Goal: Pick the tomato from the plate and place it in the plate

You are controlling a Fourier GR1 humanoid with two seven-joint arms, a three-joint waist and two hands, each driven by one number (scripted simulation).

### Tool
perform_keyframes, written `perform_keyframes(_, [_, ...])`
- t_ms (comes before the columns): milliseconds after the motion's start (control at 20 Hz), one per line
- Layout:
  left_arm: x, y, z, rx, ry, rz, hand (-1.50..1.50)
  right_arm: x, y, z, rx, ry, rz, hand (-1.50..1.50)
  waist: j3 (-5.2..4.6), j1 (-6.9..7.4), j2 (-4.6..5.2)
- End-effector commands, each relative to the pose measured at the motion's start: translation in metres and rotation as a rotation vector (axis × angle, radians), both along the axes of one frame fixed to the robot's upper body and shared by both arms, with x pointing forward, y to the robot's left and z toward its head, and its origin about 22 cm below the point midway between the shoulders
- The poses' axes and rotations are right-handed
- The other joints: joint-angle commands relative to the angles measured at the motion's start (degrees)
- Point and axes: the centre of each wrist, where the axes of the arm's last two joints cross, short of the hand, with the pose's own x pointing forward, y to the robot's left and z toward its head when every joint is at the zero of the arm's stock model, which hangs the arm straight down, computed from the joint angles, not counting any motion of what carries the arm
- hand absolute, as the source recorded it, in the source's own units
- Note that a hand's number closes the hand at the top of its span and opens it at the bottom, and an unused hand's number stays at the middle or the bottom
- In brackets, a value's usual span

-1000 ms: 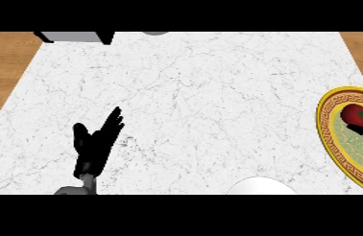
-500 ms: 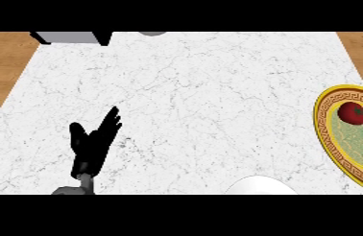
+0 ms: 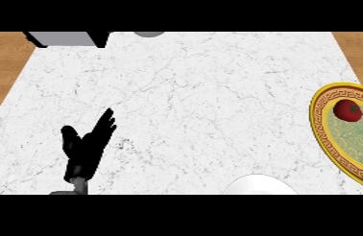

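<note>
- Well, starting from my left hand (image 3: 83, 148): I see it low at the view's left, over the white marble counter (image 3: 191, 96), fingers straight and spread apart, thumb out to the side, holding nothing and touching nothing I can make out.
- Its grey forearm barely shows; only a short stub reaches the view's lower edge, so I cannot read the arm's angle.
- My right hand shows nowhere in the head view, so I can say nothing about it.
- Further out, a white rounded shape (image 3: 259, 184) pokes up from the lower edge, right of centre. Most of it is cut off and I cannot tell what it is.
- The tomato (image 3: 348, 110) lies well apart from the hand, at the far right, red with a dark patch on top, resting on the upper part of the yellow-rimmed plate (image 3: 317, 129).
- That plate has a greenish middle and a patterned gold border; its right side runs out of view, so I see only its left portion.
- At the counter's far edge, a grey box with a dark side (image 3: 67, 38) sits at the upper left, cropped at the top.
- Beside it, nearer centre, a small grey rounded thing (image 3: 149, 33) is also cropped; I cannot identify it.
- Wooden floor (image 3: 13, 62) shows past the counter's left and right sides.
</note>
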Motion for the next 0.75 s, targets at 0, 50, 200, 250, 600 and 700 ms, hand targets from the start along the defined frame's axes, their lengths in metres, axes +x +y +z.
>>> perform_keyframes(0, [-0.001,-0.004,0.002,-0.006,0.001,0.001,0.00,-0.028,-0.015,0.010,0.049,-0.070,0.163,-1.50,0.03,-0.43,-0.13])
perform_keyframes(50, [0.005,0.002,0.002,-0.010,0.011,0.005,0.00,-0.036,-0.018,0.010,0.021,-0.058,0.158,-1.50,-0.01,-0.74,-0.09])
perform_keyframes(200, [-0.002,0.006,0.001,-0.009,0.001,0.037,0.00,-0.058,-0.018,0.001,-0.003,-0.033,0.183,-1.50,-0.05,-1.15,-0.34])
perform_keyframes(250, [-0.006,-0.001,-0.007,0.001,0.021,0.028,0.00,-0.058,-0.019,0.002,-0.018,-0.037,0.177,-1.50,-0.05,-1.06,-0.29])
perform_keyframes(600, [0.004,0.007,0.003,-0.014,0.007,0.023,0.00,-0.075,-0.021,0.000,-0.069,0.005,0.167,-1.50,0.03,-0.81,-0.32])
perform_keyframes(700, [-0.004,-0.006,-0.008,-0.008,0.013,0.016,0.00,-0.094,-0.012,-0.022,-0.052,-0.006,0.164,-1.50,0.05,-1.64,-0.47])
